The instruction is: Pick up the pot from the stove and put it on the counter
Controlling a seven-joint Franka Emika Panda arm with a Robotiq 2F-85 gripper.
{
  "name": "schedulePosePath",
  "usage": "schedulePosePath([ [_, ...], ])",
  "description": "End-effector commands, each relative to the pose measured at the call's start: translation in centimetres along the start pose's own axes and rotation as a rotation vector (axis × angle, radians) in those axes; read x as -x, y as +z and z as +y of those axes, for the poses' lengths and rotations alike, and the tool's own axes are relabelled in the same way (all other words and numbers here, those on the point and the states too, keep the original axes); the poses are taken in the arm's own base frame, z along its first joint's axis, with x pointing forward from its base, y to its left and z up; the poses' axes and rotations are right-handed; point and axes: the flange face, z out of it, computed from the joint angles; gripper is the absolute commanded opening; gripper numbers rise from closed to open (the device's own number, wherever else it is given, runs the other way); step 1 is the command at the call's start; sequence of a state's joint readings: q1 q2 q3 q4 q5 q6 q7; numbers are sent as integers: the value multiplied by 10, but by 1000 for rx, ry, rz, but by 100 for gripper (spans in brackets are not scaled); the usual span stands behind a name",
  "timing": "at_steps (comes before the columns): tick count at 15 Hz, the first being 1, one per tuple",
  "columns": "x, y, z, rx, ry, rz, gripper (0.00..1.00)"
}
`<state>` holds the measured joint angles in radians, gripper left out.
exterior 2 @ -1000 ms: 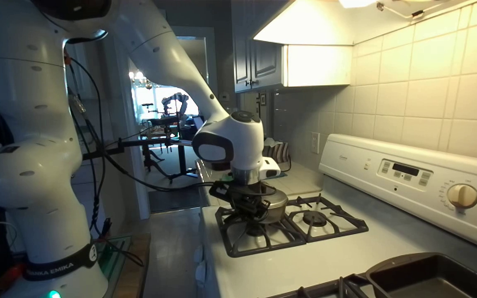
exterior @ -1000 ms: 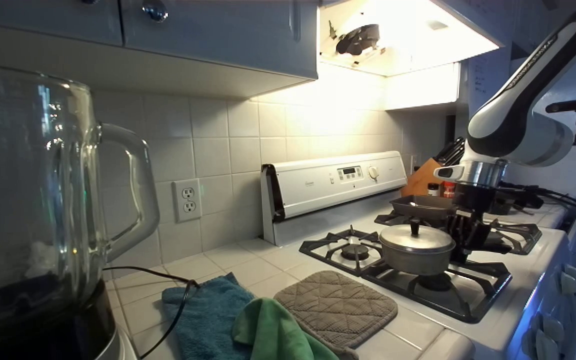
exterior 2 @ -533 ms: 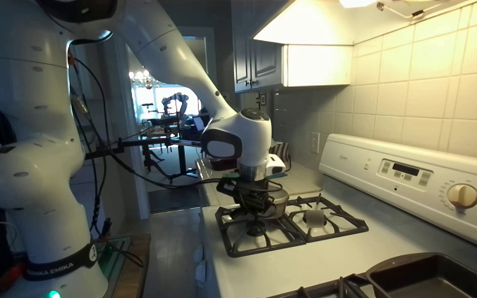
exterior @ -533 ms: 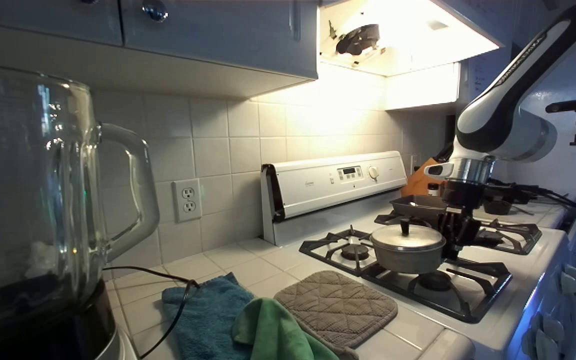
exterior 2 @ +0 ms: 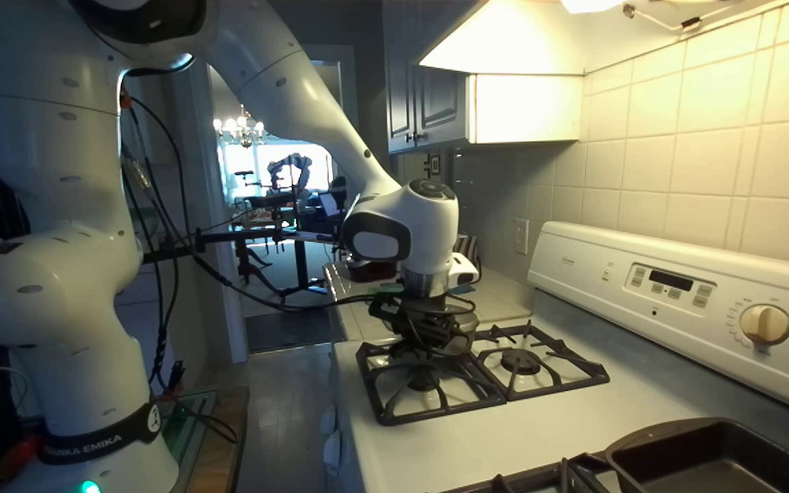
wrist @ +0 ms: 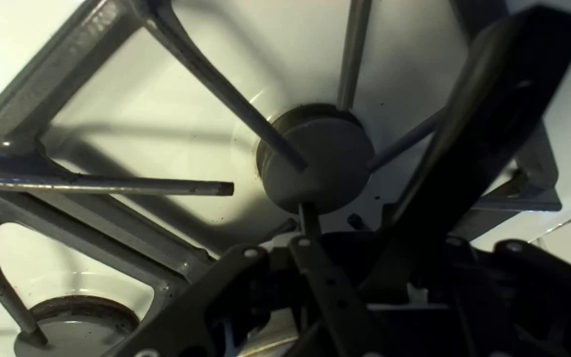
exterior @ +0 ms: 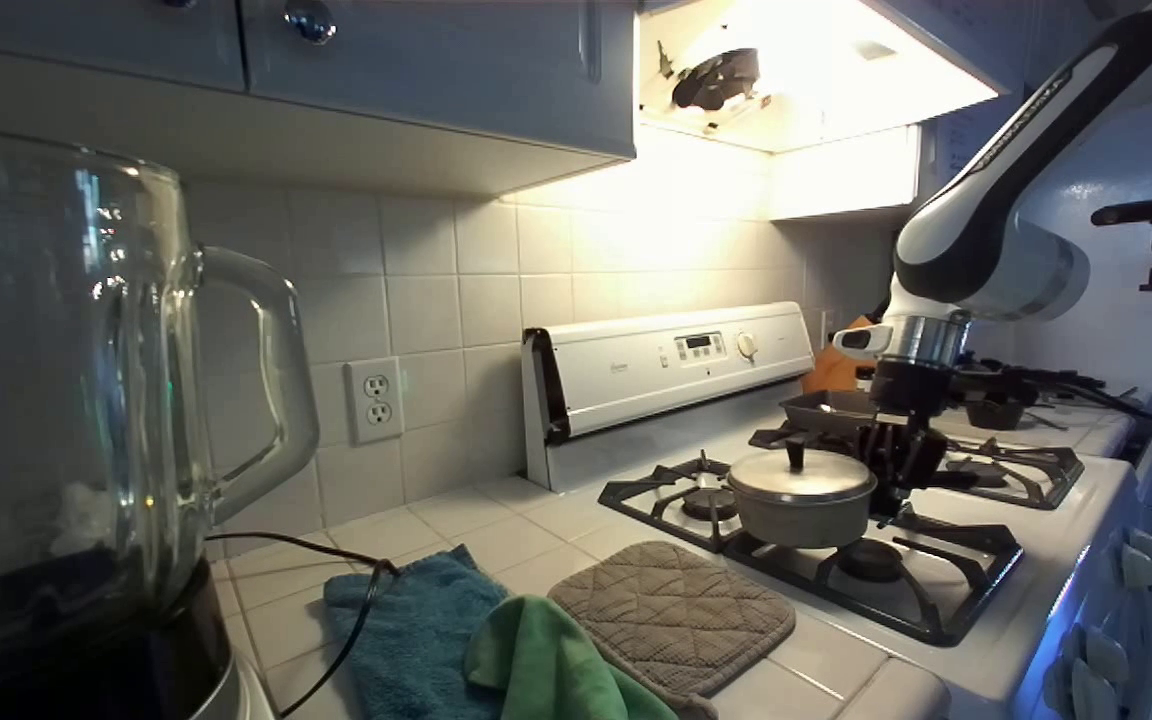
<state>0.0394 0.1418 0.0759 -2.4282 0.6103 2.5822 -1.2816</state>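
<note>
Drawn along with the robot arm [exterior: 1021,275], the pot [exterior: 804,510] has moved over the last second toward the tiled desk [exterior: 521,540], sliding leftward in an exterior view. Fingers [exterior: 898,470] are clamped on its black handle [wrist: 488,124], which sticks out past them and crosses the right half of the wrist view. The pot hangs roughly level over the stove [exterior 2: 524,431], raised above the grate [wrist: 62,74] next to the desk, its lid [exterior: 802,482] on and the black knob [exterior: 796,455] pointing up. From above, in the wrist view, the front burner [wrist: 325,173] lies below the fingers, and a sliver of silver-grey metal shows near the bottom edge. Much of the pot is hidden behind the arm's wrist in an exterior view, where only part of it shows [exterior 2: 466,322].

On the desk, nothing has shifted since the earlier frame. A quilted mat [exterior: 676,620] lies flat just beside the stove; a green cloth [exterior: 546,650] overlaps its near edge in that view and rests partly on a blue towel [exterior: 416,610]. To the left stands a blender [exterior: 86,400] with a glass jug, and an outlet [exterior: 374,400] is set in the tiled wall [exterior: 426,310] behind. Farther along the stove, well apart from the pot, sits a dark baking pan [exterior 2: 672,448].
</note>
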Motion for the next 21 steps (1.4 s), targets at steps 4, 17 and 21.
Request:
schedulePosePath([
  [4,-13,1,7,-28,-113,16,13],
  [17,-29,6,15,-119,-302,70,13],
  [21,-31,7,19,-150,-330,91,13],
])
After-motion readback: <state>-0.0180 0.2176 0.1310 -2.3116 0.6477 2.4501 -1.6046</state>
